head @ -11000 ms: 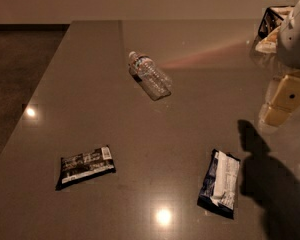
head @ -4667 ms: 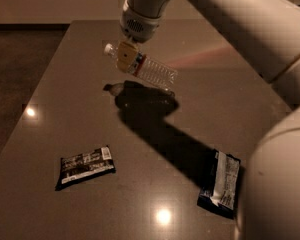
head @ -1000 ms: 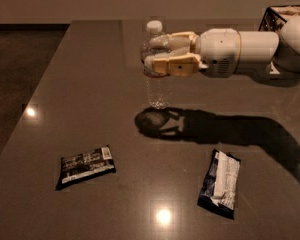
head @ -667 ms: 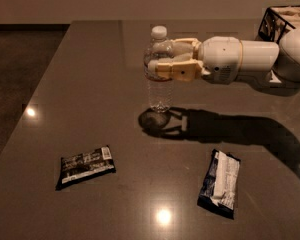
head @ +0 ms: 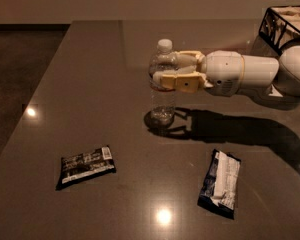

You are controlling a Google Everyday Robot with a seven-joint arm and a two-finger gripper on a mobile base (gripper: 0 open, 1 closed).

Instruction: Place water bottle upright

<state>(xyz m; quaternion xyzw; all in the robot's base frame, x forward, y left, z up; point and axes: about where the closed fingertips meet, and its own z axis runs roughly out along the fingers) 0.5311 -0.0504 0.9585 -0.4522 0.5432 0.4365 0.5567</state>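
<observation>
Closest to us, two flat snack packets lie on the dark table. One dark snack packet is on the left. The other one, dark with a white part, is on the right. Both are well away from the bottle.

Past them, near the middle of the table, is the water bottle. It is standing straight up with its white cap on top. The gripper comes in from the right, and its two fingers are clamped on the bottle's upper half, one on each side.

A moment ago the bottle hung higher, with its shadow sitting apart under it. Now the bottle has come down, and its bottom meets its shadow. I think it is standing on the table, or just about to. So the job looks almost done. The fingers only need to let go gently, so the bottle does not tip over.

Far back on the right is a dark basket, partly cut off. Something pale is inside, but I cannot tell what it is.
</observation>
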